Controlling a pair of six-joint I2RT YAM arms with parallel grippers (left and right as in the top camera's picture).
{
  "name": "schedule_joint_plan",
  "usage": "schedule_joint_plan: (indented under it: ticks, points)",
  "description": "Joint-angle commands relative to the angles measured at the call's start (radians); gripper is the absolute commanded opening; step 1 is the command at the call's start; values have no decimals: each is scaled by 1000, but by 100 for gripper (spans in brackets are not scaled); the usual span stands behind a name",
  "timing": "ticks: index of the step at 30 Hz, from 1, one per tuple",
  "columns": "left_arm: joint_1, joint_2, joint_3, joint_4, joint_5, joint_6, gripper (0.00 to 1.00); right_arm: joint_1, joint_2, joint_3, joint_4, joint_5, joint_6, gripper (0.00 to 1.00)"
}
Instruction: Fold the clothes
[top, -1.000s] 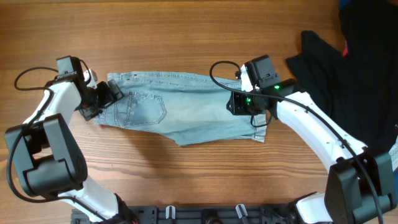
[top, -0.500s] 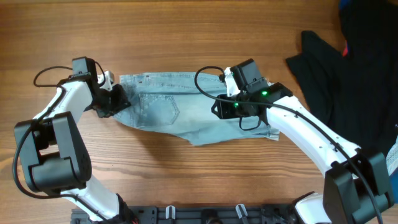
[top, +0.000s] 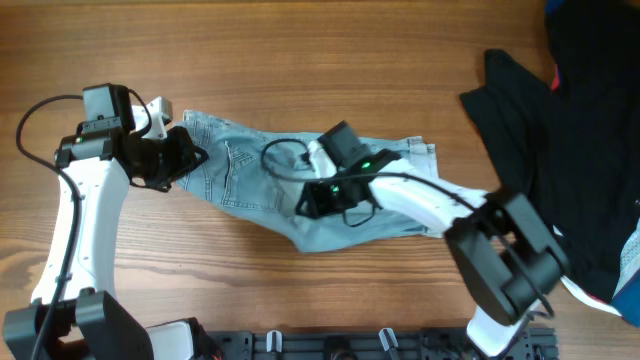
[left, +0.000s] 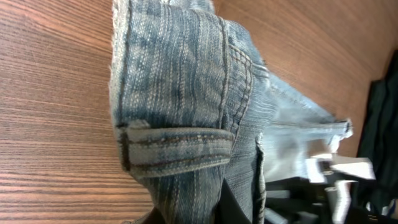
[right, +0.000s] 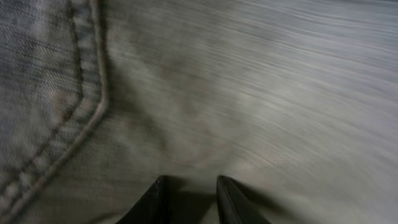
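Two arms work over one pair of pale denim shorts (top: 250, 172), which lies across the middle of the wooden table (top: 300, 50), its length running left to right and sloping a little downward toward the right.

At the shorts' left end, the left gripper (top: 190, 158) is clamped on the waistband (left: 180, 74). The denim there is bunched and raised off the wood. From the left wrist, the waistband hangs close before the lens, with a belt loop (left: 177, 148) lying crosswise over it and stitched seams running down the cloth. The fingers are mostly hidden behind the fabric, and bare table shows to the left of the shorts.

Over the middle of the shorts, toward their lower edge, the right gripper (top: 308, 203) is pressed down into the cloth. The right wrist view is filled with denim. Its two dark fingertips (right: 152, 202) stand close together at the bottom of the picture with a narrow strip of shaded fabric showing between them. A curved double-stitched pocket seam (right: 87, 106) runs just left of the tips.

At the shorts' right end, the hem (top: 420, 152) lies flat on the wood beside the right arm.

Well to the right of the shorts, apart from them, a black garment (top: 540, 110) sprawls over the table's right side.
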Motion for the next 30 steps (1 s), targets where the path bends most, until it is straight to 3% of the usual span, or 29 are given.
schedule_joint_plan:
  ticks: [1, 7, 11, 13, 17, 22, 30]
  points:
    - [-5, -60, 47, 6, 39, 5, 4, 73, 79, 1, 110, -103, 86, 26]
    - [-5, -113, 101, 6, 39, 5, 4, 134, 119, 3, 349, -115, 187, 26]
    - [-5, -123, 130, 3, 39, 5, 4, 119, 113, 17, 364, -102, 167, 27]
    - [-5, -125, 135, 0, 39, 5, 4, 66, 79, 31, 287, -77, 141, 26]
    - [-26, -126, 135, -28, 38, 8, 4, -125, -128, 40, -59, 103, 56, 26]
    - [-160, -125, 135, -63, 25, 16, 4, -278, -231, 33, -500, 321, 47, 28]
    - [-405, -124, 135, -98, -60, -19, 4, -291, -114, -78, -490, 471, 112, 30]
